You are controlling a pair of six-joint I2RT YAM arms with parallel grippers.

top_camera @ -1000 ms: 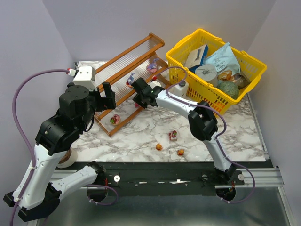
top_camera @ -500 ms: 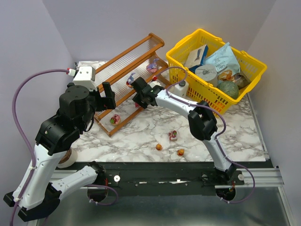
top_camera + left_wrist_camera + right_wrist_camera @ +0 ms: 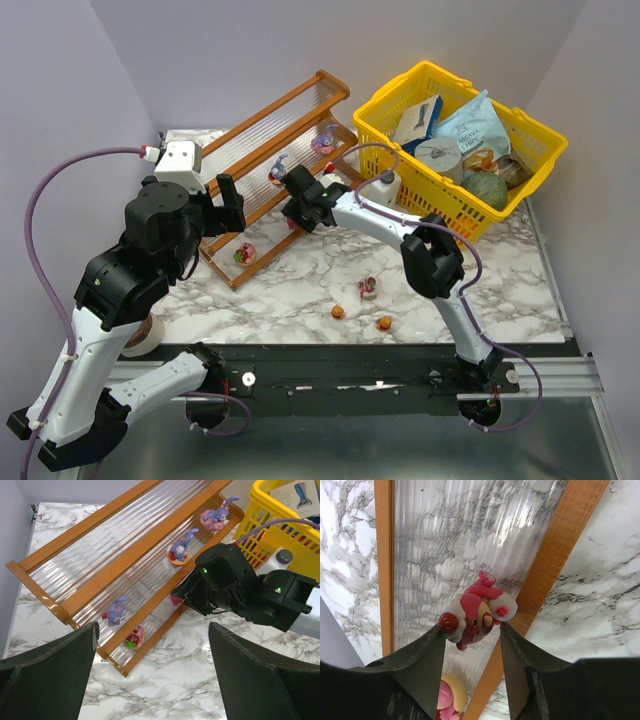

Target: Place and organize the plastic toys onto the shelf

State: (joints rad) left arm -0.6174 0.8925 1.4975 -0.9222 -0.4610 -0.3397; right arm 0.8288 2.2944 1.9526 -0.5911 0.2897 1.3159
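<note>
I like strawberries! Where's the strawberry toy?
Left wrist view: the strawberry toy sits on the lowest tier of the shelf, left end, beside the purple bunny.

bright even light, soft shadows, glare on shelf (image 3: pixel 125 545), sharp focus

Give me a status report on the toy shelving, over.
Left claw open, hovering near the shelf. Right claw straddling red toy on lowest tier, grip unclear. Three toys on the table. White bottle beside right arm.
</note>
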